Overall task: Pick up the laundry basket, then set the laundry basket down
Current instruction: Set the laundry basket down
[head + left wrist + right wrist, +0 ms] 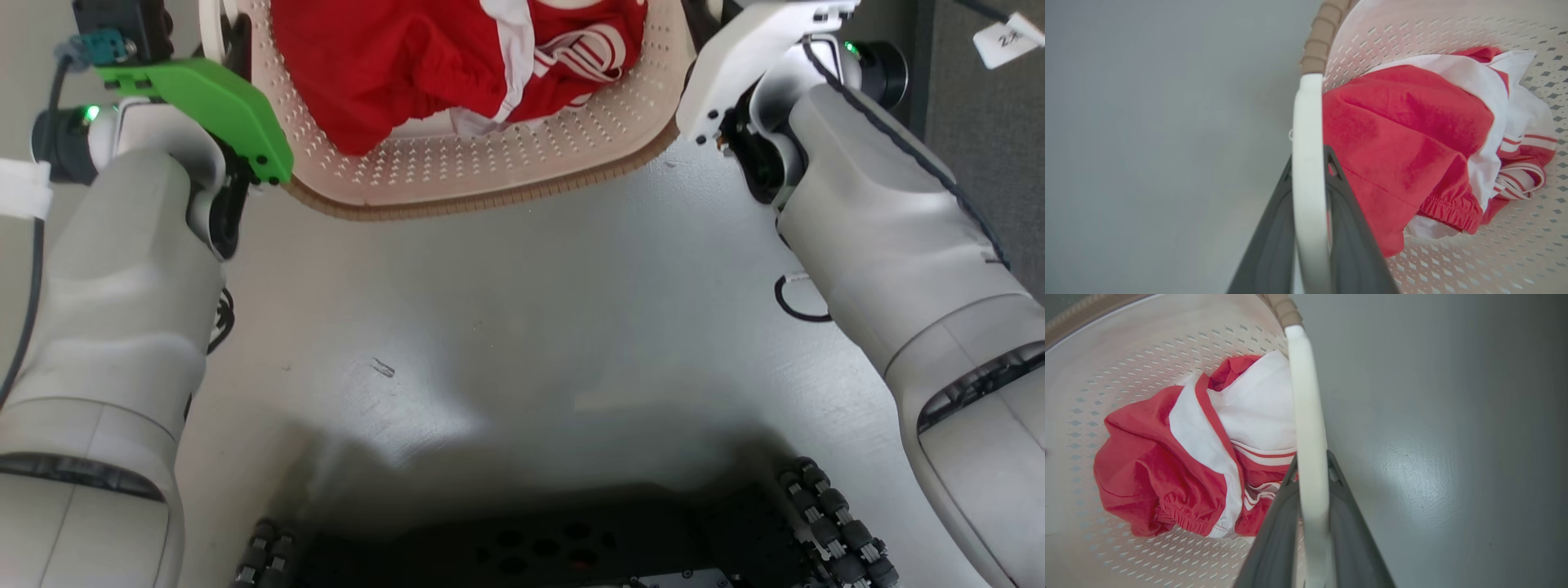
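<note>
Cream-white perforated plastic: the laundry basket (pixel 457 163) is at the top edge of the head view, between the two pale forearms, with its brown woven-look rim (pixel 490 200) toward the robot. Red and white clothes (pixel 392 57) lie bunched inside, against the near wall.

Left wrist view: left gripper (pixel 1309 163), jaws clenched on the white left handle (pixel 1306 114), one dark finger on each side of the band. The clothes (pixel 1400 134) sit just beside the handle, with the basket wall (pixel 1453 261) behind them.

Right wrist view: right gripper (pixel 1311 459), jaws clenched on the white right handle (pixel 1302 388) in the same way, the clothes (pixel 1147 465) on the inner side. The brown rim meets the top of each handle.

Grey glossy floor (pixel 522 327) lies below, with a small scuff mark (pixel 384 367) — cannot tell whether the basket rests on it or hangs clear.

A green bracket (pixel 212 106) sits on the left wrist, touching the basket's rim corner in the head view. The dark wheeled base (pixel 555 547) is at the bottom edge — roller wheels at both corners.
</note>
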Motion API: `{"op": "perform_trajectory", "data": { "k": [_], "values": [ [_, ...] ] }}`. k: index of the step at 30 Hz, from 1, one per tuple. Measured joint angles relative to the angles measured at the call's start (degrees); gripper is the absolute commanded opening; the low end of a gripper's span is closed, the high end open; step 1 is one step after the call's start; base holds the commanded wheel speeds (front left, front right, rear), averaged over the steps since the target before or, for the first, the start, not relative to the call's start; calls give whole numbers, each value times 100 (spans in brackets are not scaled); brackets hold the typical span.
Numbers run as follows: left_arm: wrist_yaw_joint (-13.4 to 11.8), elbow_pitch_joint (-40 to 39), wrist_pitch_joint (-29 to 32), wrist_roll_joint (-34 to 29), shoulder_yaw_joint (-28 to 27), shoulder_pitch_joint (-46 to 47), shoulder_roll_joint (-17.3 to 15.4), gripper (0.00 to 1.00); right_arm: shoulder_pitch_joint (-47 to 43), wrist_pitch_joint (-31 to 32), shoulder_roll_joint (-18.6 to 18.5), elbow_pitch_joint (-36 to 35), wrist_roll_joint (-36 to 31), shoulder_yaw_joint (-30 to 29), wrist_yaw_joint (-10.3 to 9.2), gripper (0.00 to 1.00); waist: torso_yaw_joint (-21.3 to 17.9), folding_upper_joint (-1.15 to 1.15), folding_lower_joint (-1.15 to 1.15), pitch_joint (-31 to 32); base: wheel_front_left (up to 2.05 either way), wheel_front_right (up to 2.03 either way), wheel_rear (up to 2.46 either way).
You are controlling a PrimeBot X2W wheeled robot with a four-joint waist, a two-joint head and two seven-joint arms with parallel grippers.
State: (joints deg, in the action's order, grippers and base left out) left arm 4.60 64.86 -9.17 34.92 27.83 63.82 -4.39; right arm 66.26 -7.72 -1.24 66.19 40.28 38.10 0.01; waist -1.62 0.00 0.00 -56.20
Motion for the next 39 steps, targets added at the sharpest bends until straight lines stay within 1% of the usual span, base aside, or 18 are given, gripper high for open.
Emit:
{"op": "perform_trajectory", "data": {
  "k": [5,9,17,19,21,23,24,25,26,27,28,30,37,39],
  "values": [
    [44,59,2,-32,2,162,-9,0,143,-38,10,42,0,-7,1,0,-15,0,0,-95,0,0,0],
    [51,102,-4,-38,3,226,-12,0,172,-89,14,73,0,-9,46,0,-28,0,0,-135,0,0,0],
    [101,188,-81,-38,10,288,-1,0,226,-133,33,162,0,-4,70,0,-35,0,0,-166,0,0,0],
    [111,210,-103,-37,12,291,13,0,227,-133,27,187,1,-3,141,0,-27,0,0,-159,0,0,0],
    [120,248,-103,-37,12,293,34,0,227,-109,24,224,10,-2,169,0,-17,0,0,-148,0,0,0],
    [123,291,-104,-36,11,293,54,0,227,-45,10,245,37,-2,263,0,-7,0,0,-134,0,0,0],
    [126,311,-103,-32,11,293,67,21,227,-24,1,254,64,-4,302,20,-2,0,0,-126,0,0,0],
    [138,326,-103,-32,11,293,73,55,225,11,-2,269,100,-10,321,56,3,0,0,-118,0,0,0],
    [147,354,-103,-31,10,293,71,69,224,48,-25,286,122,-4,368,100,8,0,0,-109,0,0,0],
    [152,377,-103,-29,4,293,67,100,222,54,-62,299,122,-1,400,100,13,0,0,-101,0,0,0],
    [152,411,-103,-21,1,291,58,100,221,77,-100,315,124,-2,402,100,18,0,0,-92,0,0,0],
    [160,463,-102,-21,1,291,19,100,204,156,-204,341,146,18,468,100,26,0,0,-75,0,0,0],
    [170,495,-104,12,2,290,31,100,151,242,-236,215,277,81,598,100,63,0,0,-19,0,0,0],
    [178,504,-107,20,2,289,35,100,129,276,-237,177,283,114,599,100,74,0,0,1,0,0,0]
  ]
}}
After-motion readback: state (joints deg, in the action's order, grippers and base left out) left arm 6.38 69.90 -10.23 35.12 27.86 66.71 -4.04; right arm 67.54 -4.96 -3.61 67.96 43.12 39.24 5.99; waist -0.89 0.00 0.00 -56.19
